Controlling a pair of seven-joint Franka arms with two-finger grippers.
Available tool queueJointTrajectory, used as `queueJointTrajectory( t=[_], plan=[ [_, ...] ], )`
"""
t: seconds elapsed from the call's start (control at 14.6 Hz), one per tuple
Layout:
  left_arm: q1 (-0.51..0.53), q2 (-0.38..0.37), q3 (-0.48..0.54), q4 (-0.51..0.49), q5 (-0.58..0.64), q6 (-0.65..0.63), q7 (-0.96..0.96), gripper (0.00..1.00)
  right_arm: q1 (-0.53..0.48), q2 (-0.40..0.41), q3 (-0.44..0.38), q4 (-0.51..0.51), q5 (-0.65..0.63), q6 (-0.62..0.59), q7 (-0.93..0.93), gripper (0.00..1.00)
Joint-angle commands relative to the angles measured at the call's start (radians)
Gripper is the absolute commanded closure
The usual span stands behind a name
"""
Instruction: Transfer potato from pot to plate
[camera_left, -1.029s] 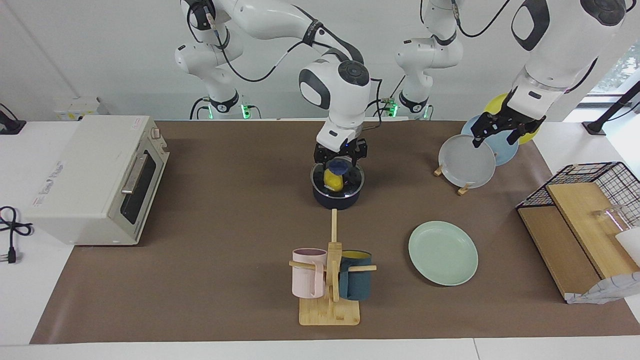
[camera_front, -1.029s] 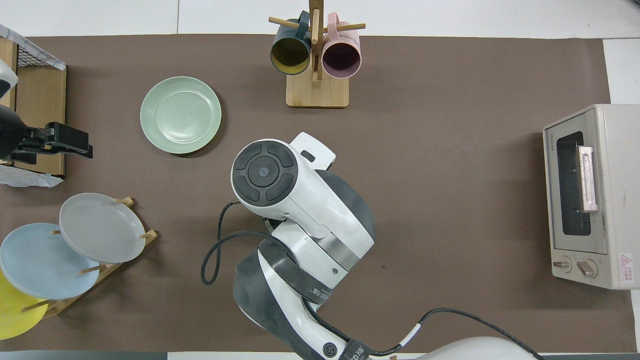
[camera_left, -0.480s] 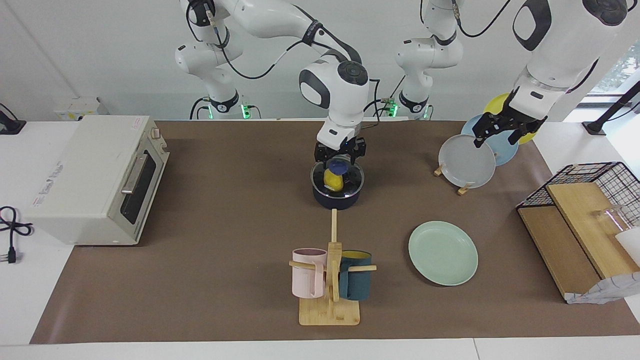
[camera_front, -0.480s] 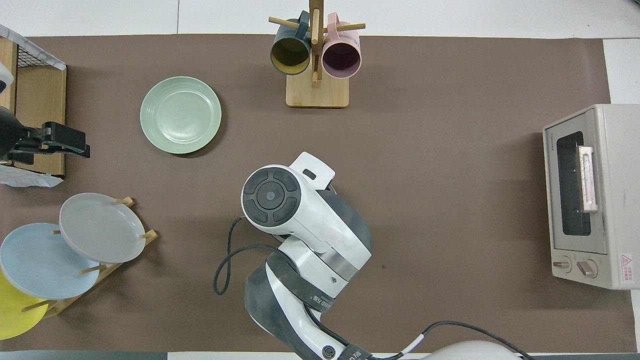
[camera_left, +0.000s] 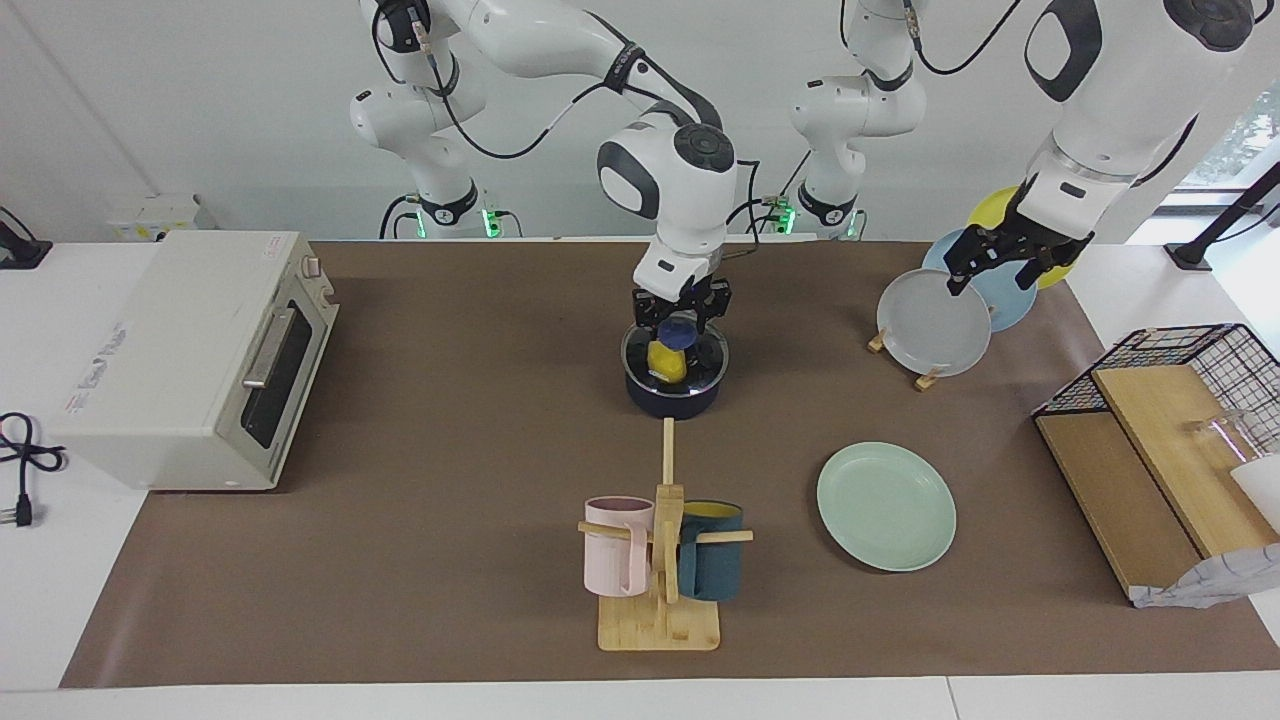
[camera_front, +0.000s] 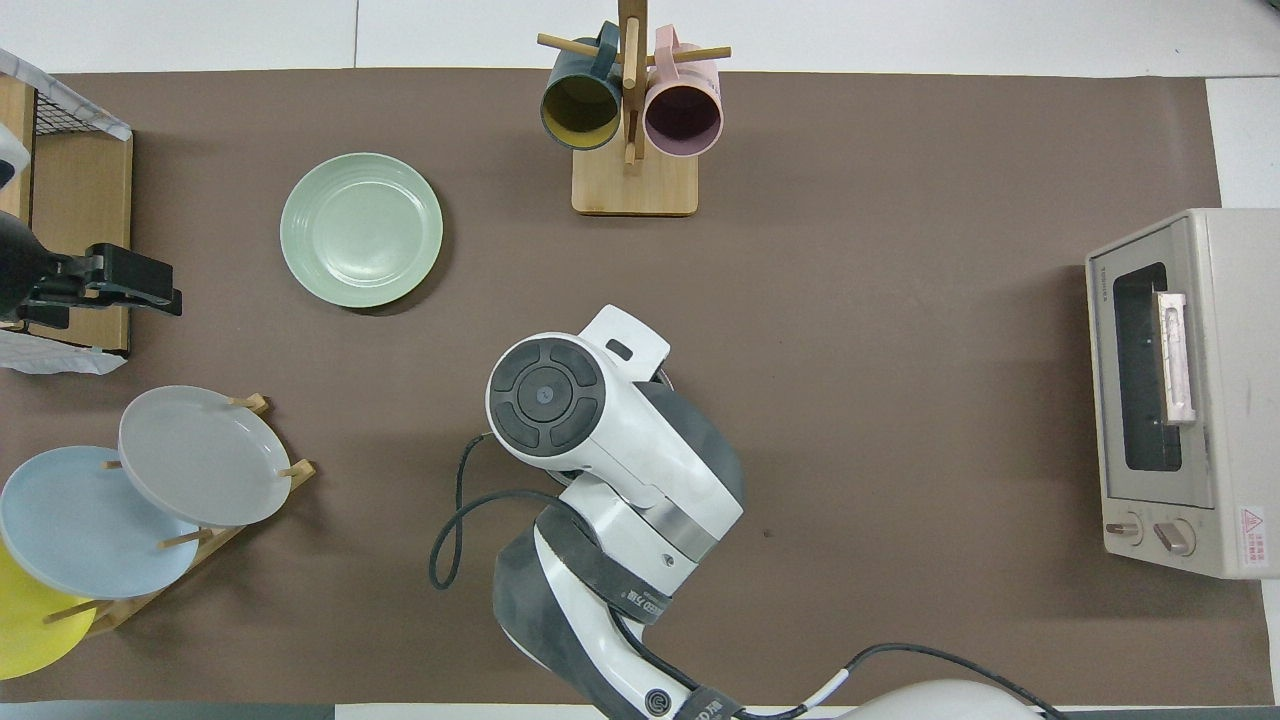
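Note:
The yellow potato (camera_left: 666, 361) sits inside the dark navy pot (camera_left: 672, 398) at the middle of the table. A blue piece shows just above the potato, between the fingers of my right gripper (camera_left: 678, 322). The gripper hangs right over the pot with its fingers apart; I cannot tell whether they touch the potato. In the overhead view the right arm (camera_front: 600, 440) hides the pot and the potato. The mint-green plate (camera_left: 886, 506) (camera_front: 361, 229) lies empty, farther from the robots and toward the left arm's end. My left gripper (camera_left: 1003, 268) (camera_front: 150, 285) is open and waits over the plate rack.
A rack holds a grey plate (camera_left: 932, 325), a light blue plate and a yellow plate. A wooden mug stand (camera_left: 660, 560) with a pink and a teal mug stands farther out than the pot. A toaster oven (camera_left: 190, 350) and a wire basket (camera_left: 1190, 370) sit at the table's ends.
My right hand has shifted a little toward the robots and slightly down over the pot. The potato has stayed in the pot. The left gripper has not moved.

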Motion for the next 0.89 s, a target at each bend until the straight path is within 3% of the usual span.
queueJointTrajectory(
  t=[0.0,0.14,0.62,0.82],
  plan=[
    [-0.003,-0.018,0.0,-0.02,-0.003,0.015,-0.004,0.0,-0.004,-0.038,0.003,-0.065,-0.013,0.047,0.012,0.22],
    [-0.003,-0.018,0.0,-0.02,-0.003,0.015,-0.004,0.0,-0.004,-0.036,0.005,-0.065,-0.013,0.047,0.01,0.23],
    [-0.005,-0.016,0.0,-0.02,-0.005,0.044,0.001,0.0,-0.013,-0.035,0.003,-0.056,-0.006,0.046,0.006,0.72],
    [-0.005,-0.016,0.0,-0.02,-0.003,0.049,0.004,0.0,-0.019,-0.035,0.003,-0.032,-0.007,0.026,0.003,0.73]
  ],
)
